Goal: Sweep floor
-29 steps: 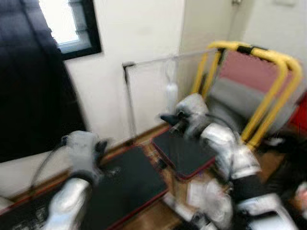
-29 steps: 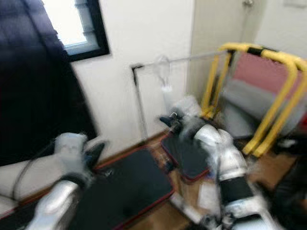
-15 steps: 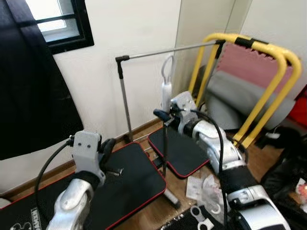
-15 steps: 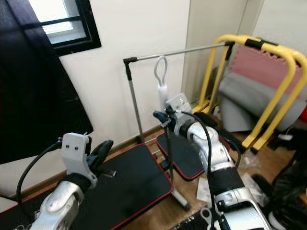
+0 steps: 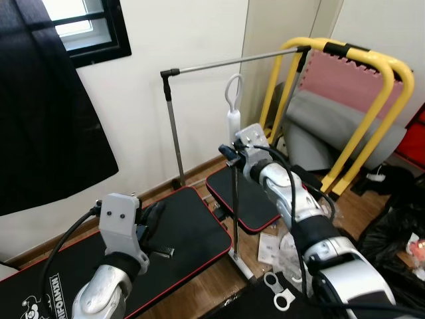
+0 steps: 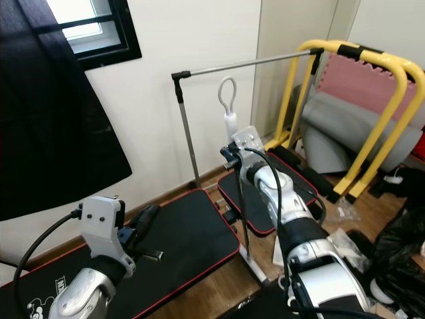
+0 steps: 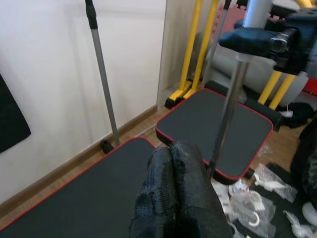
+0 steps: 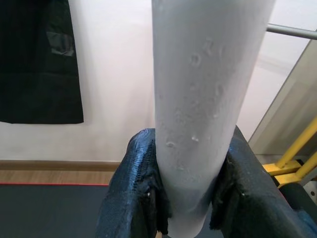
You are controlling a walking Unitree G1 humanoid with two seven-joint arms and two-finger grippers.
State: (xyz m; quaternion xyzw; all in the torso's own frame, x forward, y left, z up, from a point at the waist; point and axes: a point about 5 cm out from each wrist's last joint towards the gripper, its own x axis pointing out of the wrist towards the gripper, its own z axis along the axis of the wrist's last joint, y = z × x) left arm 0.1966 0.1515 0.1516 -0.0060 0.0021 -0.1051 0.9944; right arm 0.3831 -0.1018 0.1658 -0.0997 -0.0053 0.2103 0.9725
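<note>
One broom (image 5: 233,159) stands upright, loop handle up, its long axis vertical, beside two black mats (image 5: 182,229). The right end effector (image 5: 229,154) clamps its shaft. The left end effector (image 7: 173,191), fingers pressed together, hovers over the nearer mat.

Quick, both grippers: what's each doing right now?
Left gripper: shut, empty, over the black mat.
Right gripper: shut on the broom handle.
</note>
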